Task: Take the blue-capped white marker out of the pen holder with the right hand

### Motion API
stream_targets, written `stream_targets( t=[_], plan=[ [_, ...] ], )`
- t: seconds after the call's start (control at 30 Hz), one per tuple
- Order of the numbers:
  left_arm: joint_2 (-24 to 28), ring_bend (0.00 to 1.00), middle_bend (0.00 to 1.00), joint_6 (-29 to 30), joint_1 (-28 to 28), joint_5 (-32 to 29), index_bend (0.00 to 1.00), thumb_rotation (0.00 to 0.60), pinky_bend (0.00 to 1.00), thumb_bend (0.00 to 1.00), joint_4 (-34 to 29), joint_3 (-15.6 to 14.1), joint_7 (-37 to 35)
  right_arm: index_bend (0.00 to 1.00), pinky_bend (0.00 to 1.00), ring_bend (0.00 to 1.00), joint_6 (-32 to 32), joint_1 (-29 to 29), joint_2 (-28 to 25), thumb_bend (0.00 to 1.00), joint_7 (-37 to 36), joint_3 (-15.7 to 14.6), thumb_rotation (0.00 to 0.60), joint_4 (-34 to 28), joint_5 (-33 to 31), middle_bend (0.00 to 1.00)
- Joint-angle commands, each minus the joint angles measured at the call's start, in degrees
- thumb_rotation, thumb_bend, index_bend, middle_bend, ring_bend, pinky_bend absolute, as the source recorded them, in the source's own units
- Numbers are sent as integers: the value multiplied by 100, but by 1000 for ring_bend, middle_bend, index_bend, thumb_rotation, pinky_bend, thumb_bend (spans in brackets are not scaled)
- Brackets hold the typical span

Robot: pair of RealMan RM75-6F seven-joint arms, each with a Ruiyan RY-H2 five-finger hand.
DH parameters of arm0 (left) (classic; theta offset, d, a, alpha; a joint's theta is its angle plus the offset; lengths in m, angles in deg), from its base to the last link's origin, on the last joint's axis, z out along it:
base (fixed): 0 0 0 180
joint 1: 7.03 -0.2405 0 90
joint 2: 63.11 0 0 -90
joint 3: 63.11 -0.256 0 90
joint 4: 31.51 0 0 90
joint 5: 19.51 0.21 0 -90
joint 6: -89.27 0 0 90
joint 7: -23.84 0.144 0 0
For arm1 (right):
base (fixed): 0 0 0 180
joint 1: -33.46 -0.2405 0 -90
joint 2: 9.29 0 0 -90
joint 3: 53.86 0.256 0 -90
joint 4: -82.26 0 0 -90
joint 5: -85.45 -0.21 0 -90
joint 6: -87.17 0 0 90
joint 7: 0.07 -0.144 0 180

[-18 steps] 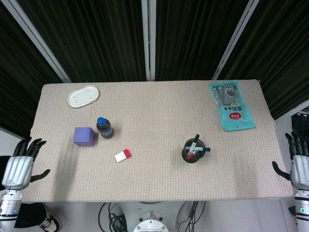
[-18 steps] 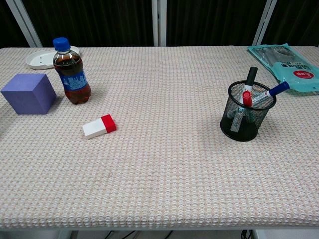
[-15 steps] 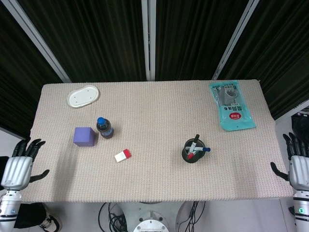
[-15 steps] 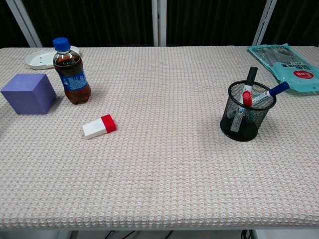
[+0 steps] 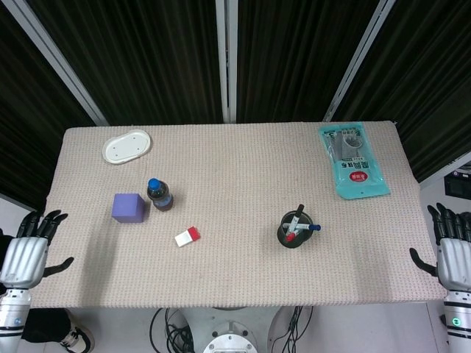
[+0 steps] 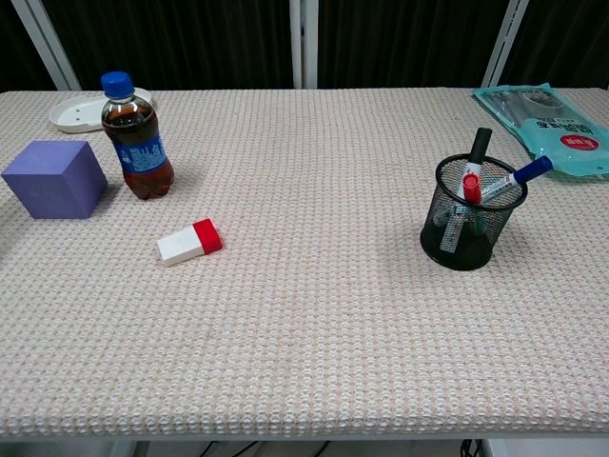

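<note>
A black mesh pen holder [image 5: 296, 232] [image 6: 472, 227] stands right of the table's middle. The blue-capped white marker [image 6: 515, 179] [image 5: 307, 229] leans out over its right rim, beside a red-capped marker [image 6: 470, 184] and a black pen [image 6: 479, 146]. My right hand [image 5: 451, 250] hangs off the table's right edge, fingers spread, holding nothing, far from the holder. Off the left edge my left hand [image 5: 26, 250] is also open and empty. Neither hand shows in the chest view.
A cola bottle [image 5: 159, 194], a purple cube [image 5: 129, 207] and a red-and-white eraser [image 5: 187, 236] lie on the left half. A white oval dish [image 5: 126, 145] is at the back left, a teal packet [image 5: 352, 159] at the back right.
My right hand has drifted slightly down and left along the table's right edge. The left hand has barely moved. Nothing on the table has moved.
</note>
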Motion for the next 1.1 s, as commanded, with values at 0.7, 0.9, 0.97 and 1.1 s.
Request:
stream_targets(
  t=[0.7, 0.9, 0.97, 1.1],
  plan=[
    [9, 0, 120, 52, -84, 45, 170, 600, 77, 129, 117, -76, -191, 0, 0, 0, 621, -843, 58, 191, 1373, 14, 600, -1062, 733, 0],
    [-20, 0, 120, -17, -35, 39, 170, 600, 77, 129, 75, -61, -108, 0, 0, 0, 1065, -1237, 481, 191, 1639, 156, 600, -1104, 473, 0],
    [-15, 0, 120, -32, -17, 37, 170, 600, 77, 129, 50, -50, -65, 0, 0, 0, 1199, -1360, 623, 191, 1757, 177, 600, -1061, 404, 0],
    [6, 0, 120, -65, -8, -21, 171, 600, 77, 129, 14, -32, -20, 0, 0, 0, 1330, -1512, 835, 191, 1938, 200, 600, -998, 292, 0]
  ],
)
